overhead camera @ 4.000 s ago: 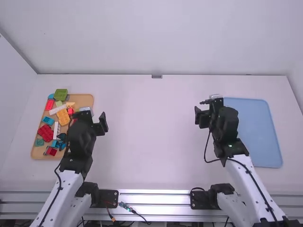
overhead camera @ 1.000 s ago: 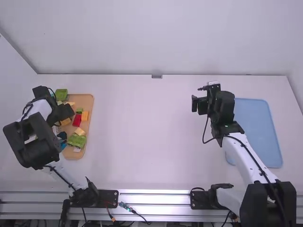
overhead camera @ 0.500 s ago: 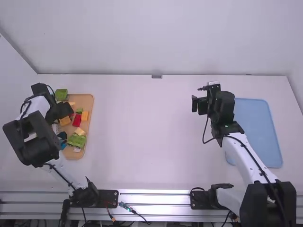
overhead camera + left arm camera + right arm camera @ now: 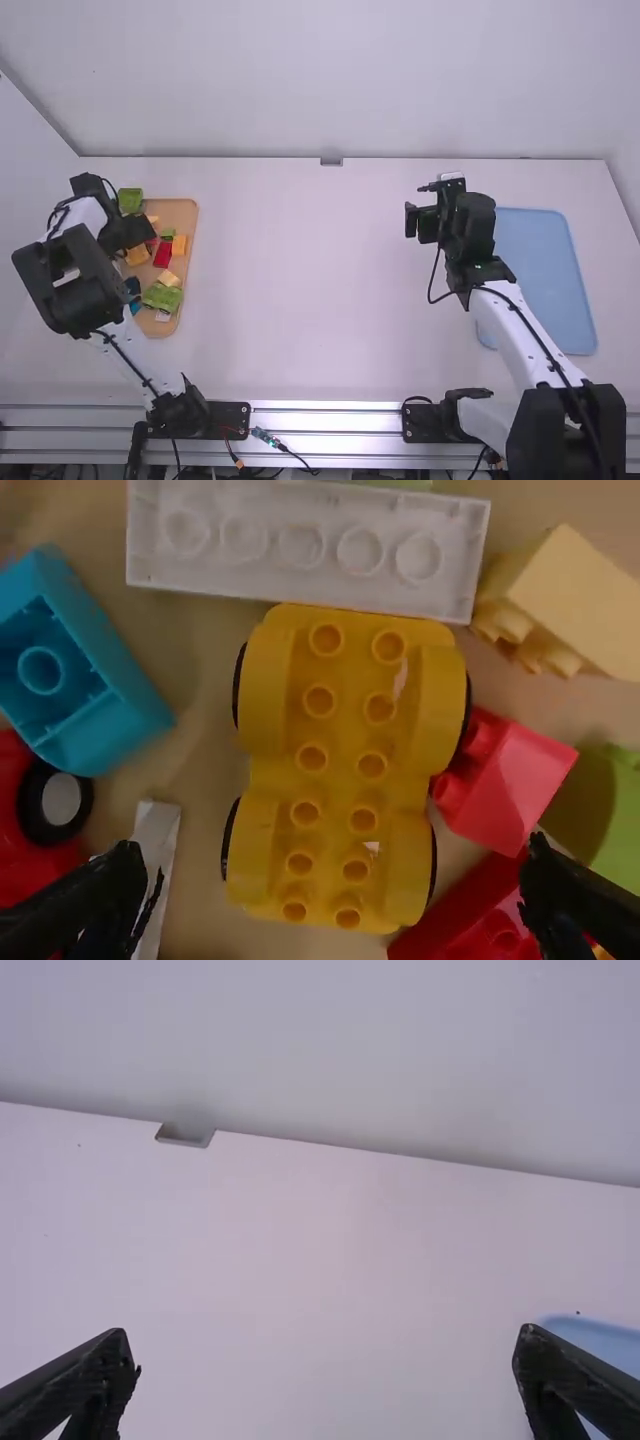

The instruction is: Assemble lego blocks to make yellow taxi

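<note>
So the tan tray (image 4: 186,212) on the left is a proper jumble of bricks, and the yellow wheeled base (image 4: 338,780) is in there, studs up. A long white brick (image 4: 300,510) lies right by one end of it, with a small red brick (image 4: 515,790) beside a wheel. There's also a hollow blue brick (image 4: 100,695), a pale yellow block (image 4: 575,600) and a green block (image 4: 130,198) up at the far end. Blue tray (image 4: 545,270) is over on the right, partly behind the right arm.

White table (image 4: 300,280), pale wall (image 4: 330,80) behind it, metal rails (image 4: 325,415) along the near edge.

Left arm is bent out over the tan tray, its gripper (image 4: 143,232) pointing down with the jaws spread wide above the yellow base, nothing gripped. Right arm reaches forward beside the blue tray, and its gripper (image 4: 412,220) is open too, holding nothing
</note>
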`<state>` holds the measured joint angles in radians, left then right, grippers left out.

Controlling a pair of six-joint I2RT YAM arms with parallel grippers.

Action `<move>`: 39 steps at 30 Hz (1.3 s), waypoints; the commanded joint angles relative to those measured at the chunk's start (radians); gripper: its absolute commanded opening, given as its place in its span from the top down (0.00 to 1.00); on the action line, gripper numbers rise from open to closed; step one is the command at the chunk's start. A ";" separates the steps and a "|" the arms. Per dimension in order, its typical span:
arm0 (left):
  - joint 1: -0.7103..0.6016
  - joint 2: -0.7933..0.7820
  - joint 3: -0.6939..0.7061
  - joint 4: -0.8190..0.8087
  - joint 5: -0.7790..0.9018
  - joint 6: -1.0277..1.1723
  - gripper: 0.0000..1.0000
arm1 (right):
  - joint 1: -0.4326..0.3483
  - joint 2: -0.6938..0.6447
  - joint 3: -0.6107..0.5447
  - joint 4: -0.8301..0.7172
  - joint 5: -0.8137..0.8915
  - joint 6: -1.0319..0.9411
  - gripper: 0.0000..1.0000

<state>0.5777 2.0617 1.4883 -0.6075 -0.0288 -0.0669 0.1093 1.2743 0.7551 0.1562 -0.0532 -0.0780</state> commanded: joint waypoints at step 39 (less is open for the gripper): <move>0.005 0.027 -0.135 0.175 -0.014 0.003 0.58 | 0.002 0.007 0.039 -0.007 0.002 -0.027 0.01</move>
<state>0.5789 2.0739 1.3586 -0.4217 -0.0380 -0.0643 0.1093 1.2743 0.7551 0.1532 -0.0528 -0.1062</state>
